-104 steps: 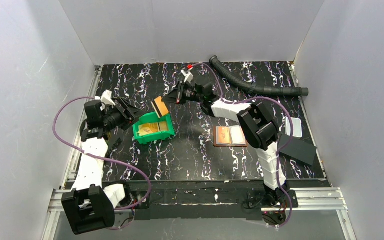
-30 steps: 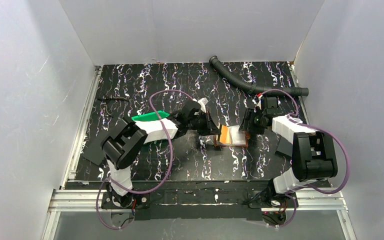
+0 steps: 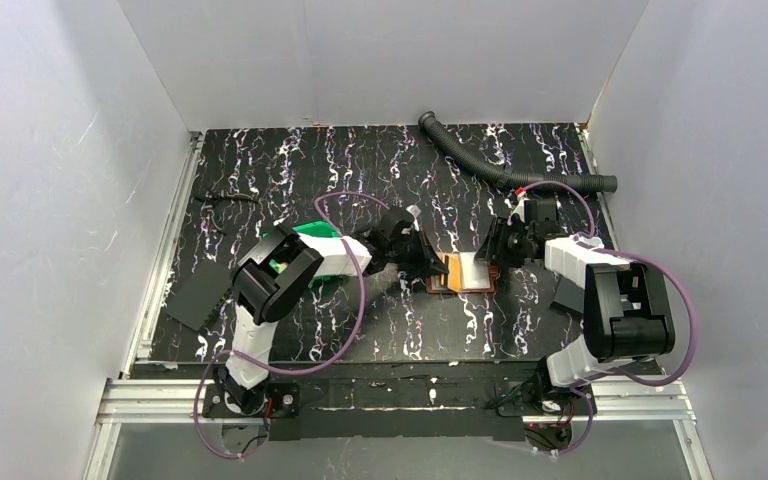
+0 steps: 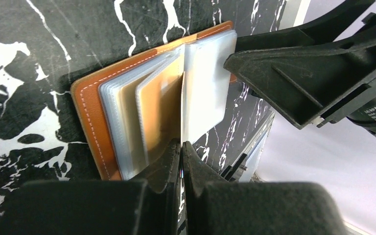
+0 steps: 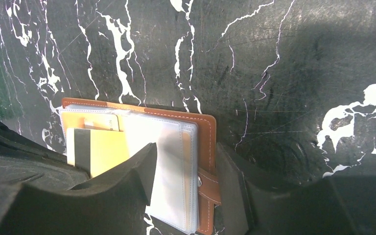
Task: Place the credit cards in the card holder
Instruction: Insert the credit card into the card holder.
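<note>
The brown card holder point(image 3: 465, 272) lies open on the table, clear sleeves up. My left gripper point(image 3: 428, 262) is at its left side, shut on a yellow credit card point(image 5: 103, 149) with a black stripe. That card shows edge-on point(image 4: 182, 107) in the left wrist view, standing between the sleeves above my left gripper point(image 4: 181, 143). My right gripper point(image 3: 495, 255) straddles the holder's right half. One finger point(image 5: 144, 169) rests on the sleeves, the other point(image 5: 230, 181) is against the leather edge point(image 5: 205, 132) by the snap tab. Another card point(image 5: 100, 122) sits in a left pocket.
The green bin point(image 3: 312, 232) stands left of the holder, partly behind my left arm. A black ribbed hose point(image 3: 520, 175) runs along the back right. Flat black sheets lie at the left point(image 3: 195, 295) and right point(image 3: 565, 292) of the table.
The left arm came across with a card to the holder; the right arm left the bin for the holder's right side. Over the last second the card dropped lower and the right jaws narrowed.
</note>
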You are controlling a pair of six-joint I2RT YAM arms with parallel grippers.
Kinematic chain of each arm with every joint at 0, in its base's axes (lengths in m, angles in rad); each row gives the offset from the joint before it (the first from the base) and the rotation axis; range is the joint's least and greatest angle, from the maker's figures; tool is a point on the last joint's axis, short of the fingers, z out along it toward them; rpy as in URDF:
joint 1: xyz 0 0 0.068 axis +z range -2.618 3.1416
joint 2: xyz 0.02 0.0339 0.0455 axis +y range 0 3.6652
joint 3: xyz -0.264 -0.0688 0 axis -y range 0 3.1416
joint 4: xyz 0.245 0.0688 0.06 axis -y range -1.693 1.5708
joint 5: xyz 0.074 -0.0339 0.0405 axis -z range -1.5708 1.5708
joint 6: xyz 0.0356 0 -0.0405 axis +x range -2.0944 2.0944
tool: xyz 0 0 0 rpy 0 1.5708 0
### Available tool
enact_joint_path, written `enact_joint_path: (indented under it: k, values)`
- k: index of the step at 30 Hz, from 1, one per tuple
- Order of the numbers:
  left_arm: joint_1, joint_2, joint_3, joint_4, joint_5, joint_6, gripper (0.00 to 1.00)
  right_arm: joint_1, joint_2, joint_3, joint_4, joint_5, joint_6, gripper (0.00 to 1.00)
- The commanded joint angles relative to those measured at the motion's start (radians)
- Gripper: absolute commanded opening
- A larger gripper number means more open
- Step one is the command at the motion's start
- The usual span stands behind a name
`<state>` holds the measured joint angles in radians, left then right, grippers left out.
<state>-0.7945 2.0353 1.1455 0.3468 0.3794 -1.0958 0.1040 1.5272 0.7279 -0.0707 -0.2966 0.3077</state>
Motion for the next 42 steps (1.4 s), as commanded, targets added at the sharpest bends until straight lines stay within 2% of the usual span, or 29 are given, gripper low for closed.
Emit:
enact_joint_path:
  k: [1,5,9,13,16,19,26,37,42]
  values:
    - [-0.011,-0.038,-0.011,0.089,0.042,0.029,0.00,0.005,0.016,-0.023,-0.002,-0.051,0.005,0.55]
    - [-0.021,-0.015,0.002,0.149,0.093,0.021,0.00,0.005,-0.006,-0.037,-0.012,-0.044,0.001,0.56]
    - [-0.024,-0.013,-0.013,0.150,0.086,0.008,0.00,0.006,-0.050,-0.064,-0.031,-0.013,-0.026,0.69]
    - [-0.023,-0.015,-0.036,0.149,0.069,0.008,0.00,0.015,-0.069,-0.073,-0.055,0.017,-0.046,0.72]
    - [-0.024,0.000,-0.030,0.149,0.075,0.001,0.00,0.019,-0.055,-0.084,-0.045,0.020,-0.036,0.69]
    - [-0.023,0.000,-0.028,0.149,0.078,0.000,0.00,0.019,-0.035,-0.091,-0.030,0.021,-0.022,0.62]
    - [-0.012,-0.023,-0.062,0.137,0.062,0.032,0.00,0.019,0.007,-0.104,0.009,0.025,-0.010,0.56]
    - [-0.006,-0.042,-0.062,0.133,-0.003,0.154,0.00,0.019,0.021,-0.114,0.025,-0.002,-0.011,0.52]
    - [-0.005,-0.014,-0.025,0.139,-0.003,0.137,0.00,0.019,0.016,-0.123,0.029,-0.010,-0.004,0.50]
